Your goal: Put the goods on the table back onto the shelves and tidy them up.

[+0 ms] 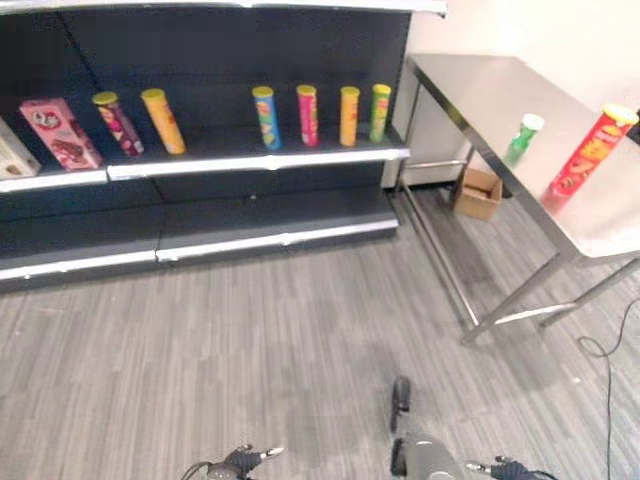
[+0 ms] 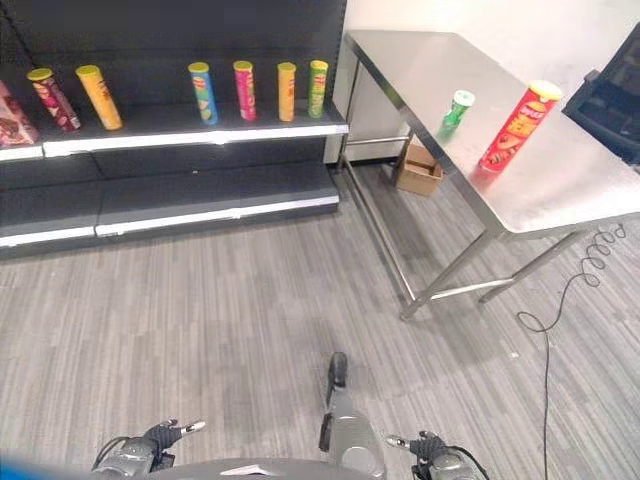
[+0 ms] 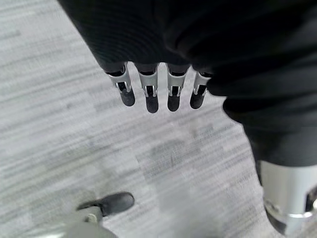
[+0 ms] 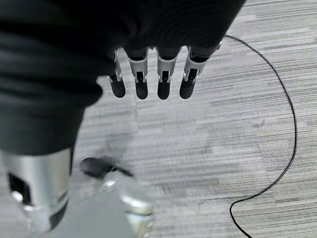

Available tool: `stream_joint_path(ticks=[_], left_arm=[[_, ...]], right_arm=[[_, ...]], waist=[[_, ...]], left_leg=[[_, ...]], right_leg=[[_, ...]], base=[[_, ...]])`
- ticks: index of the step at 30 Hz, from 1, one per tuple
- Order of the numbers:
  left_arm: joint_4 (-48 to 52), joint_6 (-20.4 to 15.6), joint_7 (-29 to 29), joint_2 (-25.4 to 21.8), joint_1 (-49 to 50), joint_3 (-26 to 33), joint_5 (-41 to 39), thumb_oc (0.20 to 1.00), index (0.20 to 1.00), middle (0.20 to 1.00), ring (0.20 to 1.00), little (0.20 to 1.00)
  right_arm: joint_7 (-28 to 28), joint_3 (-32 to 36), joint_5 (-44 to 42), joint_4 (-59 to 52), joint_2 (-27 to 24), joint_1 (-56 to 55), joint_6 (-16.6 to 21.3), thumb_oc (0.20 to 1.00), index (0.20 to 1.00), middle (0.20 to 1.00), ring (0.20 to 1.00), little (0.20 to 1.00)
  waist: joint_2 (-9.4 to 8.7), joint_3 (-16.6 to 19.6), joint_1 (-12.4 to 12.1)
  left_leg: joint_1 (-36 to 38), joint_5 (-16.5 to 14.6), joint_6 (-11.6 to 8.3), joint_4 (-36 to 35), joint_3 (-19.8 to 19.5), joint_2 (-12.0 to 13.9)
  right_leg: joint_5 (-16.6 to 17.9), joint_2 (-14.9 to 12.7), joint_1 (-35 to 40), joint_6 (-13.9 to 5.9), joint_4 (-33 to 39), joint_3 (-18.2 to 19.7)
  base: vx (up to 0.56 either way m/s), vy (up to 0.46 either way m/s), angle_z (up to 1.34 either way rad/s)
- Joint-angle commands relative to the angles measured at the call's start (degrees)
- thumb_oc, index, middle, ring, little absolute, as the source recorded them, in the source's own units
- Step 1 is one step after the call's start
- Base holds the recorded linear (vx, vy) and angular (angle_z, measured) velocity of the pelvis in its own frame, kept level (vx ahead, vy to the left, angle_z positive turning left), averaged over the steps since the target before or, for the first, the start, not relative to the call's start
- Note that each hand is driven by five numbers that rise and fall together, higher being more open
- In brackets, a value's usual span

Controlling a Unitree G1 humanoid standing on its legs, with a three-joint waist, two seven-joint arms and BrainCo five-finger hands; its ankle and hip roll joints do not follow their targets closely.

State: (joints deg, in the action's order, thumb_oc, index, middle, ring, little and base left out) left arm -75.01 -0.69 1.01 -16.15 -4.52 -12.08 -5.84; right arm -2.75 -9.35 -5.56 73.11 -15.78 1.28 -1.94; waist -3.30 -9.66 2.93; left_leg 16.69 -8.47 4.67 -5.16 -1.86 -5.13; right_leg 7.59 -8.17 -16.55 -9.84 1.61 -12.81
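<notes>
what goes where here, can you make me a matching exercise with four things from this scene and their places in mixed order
Things:
1. red can
2. cardboard box
3. pink box
4. left hand

Places:
A. on the floor beside the table leg
B. hanging open above the grey floor
C. standing on the steel table, near the small green can
D. on the dark shelf, at its left end

Pairs: 1-C, 2-A, 3-D, 4-B
</notes>
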Motion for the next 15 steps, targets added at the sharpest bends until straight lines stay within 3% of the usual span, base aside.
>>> stream_joint_path(ticks=[1, 2, 6, 7, 8, 10, 11, 13, 14, 15], left_arm=[[0.2, -1.0, -0.3, -1.3, 0.1, 0.0, 3.3, 1.0, 1.0, 1.0, 1.0, 1.0], [-0.1, -0.7, -0.5, -0.9, 1.1, 0.1, 3.5, 1.0, 1.0, 1.0, 1.0, 1.0], [0.2, -0.8, -0.7, -0.6, 1.3, -0.7, 3.7, 1.0, 1.0, 1.0, 1.0, 1.0], [0.5, -0.8, -0.8, -0.7, 1.3, -0.8, 3.6, 1.0, 1.0, 1.0, 1.0, 1.0], [0.9, -0.7, -1.1, -0.6, 1.4, -0.8, 3.0, 1.0, 1.0, 1.0, 1.0, 1.0], [1.2, -0.6, -1.1, -0.6, 1.4, -0.8, 2.8, 1.0, 1.0, 1.0, 1.0, 1.0], [1.6, -0.3, -0.9, -0.6, 1.5, -0.8, 2.2, 1.0, 1.0, 1.0, 1.0, 1.0], [2.1, -0.3, -0.5, -0.5, 1.1, -0.9, 1.4, 1.0, 1.0, 1.0, 1.0, 1.0], [2.0, -0.1, -0.3, -0.6, 1.0, -1.0, 1.5, 1.0, 1.0, 1.0, 1.0, 1.0], [1.9, -0.2, -0.3, -0.4, 0.8, -0.8, 1.1, 1.0, 1.0, 1.0, 1.0, 1.0]], right_arm=[[-0.3, -1.6, 0.2, 1.6, -3.0, 0.9, 0.3, 1.0, 1.0, 1.0, 1.0, 1.0], [0.3, -2.2, 1.2, 2.3, -3.2, 0.2, 0.2, 1.0, 1.0, 1.0, 1.0, 1.0], [0.4, -2.7, 0.7, 1.9, -3.5, -0.5, 0.8, 1.0, 1.0, 1.0, 1.0, 1.0], [0.5, -2.9, 0.5, 1.7, -3.4, -0.7, 0.8, 1.0, 1.0, 1.0, 1.0, 1.0], [0.5, -3.2, 0.0, 1.7, -3.2, -0.9, 1.0, 1.0, 1.0, 1.0, 1.0, 1.0], [0.4, -3.3, -0.3, 1.6, -3.1, -0.8, 1.0, 1.0, 1.0, 1.0, 1.0, 1.0], [0.3, -3.8, -0.7, 1.3, -3.0, -0.6, 1.1, 1.0, 1.0, 1.0, 1.0, 1.0], [0.0, -4.3, -0.9, 0.8, -3.1, 0.1, 1.0, 1.0, 1.0, 1.0, 1.0, 1.0], [-0.1, -4.4, -1.0, 0.9, -3.2, 0.4, 0.8, 1.0, 1.0, 1.0, 1.0, 1.0], [-0.3, -4.6, -1.4, 0.8, -3.2, 0.7, 0.8, 1.0, 1.0, 1.0, 1.0, 1.0]], waist=[[-0.4, 1.0, 0.4], [0.24, 2.5, 1.0], [1.2, 3.6, 1.6], [1.36, 3.9, 1.6], [1.78, 3.8, 1.6], [1.4, 3.8, 1.6], [0.8, 2.7, 1.1], [0.3, 1.1, 0.5], [0.01, 0.6, 0.4], [-0.15, -0.5, -0.6]], left_leg=[[-2.1, -2.8, -5.19, 1.2, 0.2, 2.8], [-0.4, -3.9, -6.38, 1.9, -0.6, 5.2], [-1.2, -2.5, -8.56, 5.8, -0.9, 7.9], [-1.8, -1.4, -9.45, 7.8, -0.7, 8.7], [-4.2, 1.6, -11.35, 15.7, 0.0, 10.3], [-6.2, 3.2, -11.55, 19.8, 0.2, 10.2], [-10.6, 7.7, -11.59, 31.1, 0.2, 9.8], [-15.1, 10.3, -10.85, 39.7, 0.6, 9.3], [-16.6, 9.9, -10.41, 41.4, 1.9, 9.7], [-20.6, 6.6, -9.23, 40.9, 4.1, 10.3]], right_leg=[[2.5, -0.7, 5.3, -1.55, 3.4, -0.6], [2.4, 0.7, 6.7, -0.57, 3.0, -0.5], [0.2, 3.0, 7.8, 1.18, 2.0, -0.6], [-0.9, 3.8, 8.4, 1.87, 1.9, -0.9], [-2.9, 5.8, 11.1, 3.64, 2.6, -0.9], [-3.8, 6.0, 12.1, 4.27, 3.0, -0.9], [-5.2, 6.6, 14.5, 5.9, 3.4, -0.6], [-6.2, 6.8, 16.0, 7.06, 3.4, 0.1], [-6.8, 6.8, 16.7, 7.47, 3.4, 0.4], [-8.0, 6.8, 18.4, 7.53, 3.4, 1.2]], base=[[0.66, -0.234, 0.46], [0.63, -0.269, 0.61], [0.32, -0.191, 0.42], [0.26, -0.199, -0.04], [0.26, -0.196, -0.09], [0.21, -0.157, -0.05], [0.22, -0.174, -0.09], [0.17, -0.122, -0.08], [0.22, -0.073, -0.45], [0.15, -0.041, -0.58]])
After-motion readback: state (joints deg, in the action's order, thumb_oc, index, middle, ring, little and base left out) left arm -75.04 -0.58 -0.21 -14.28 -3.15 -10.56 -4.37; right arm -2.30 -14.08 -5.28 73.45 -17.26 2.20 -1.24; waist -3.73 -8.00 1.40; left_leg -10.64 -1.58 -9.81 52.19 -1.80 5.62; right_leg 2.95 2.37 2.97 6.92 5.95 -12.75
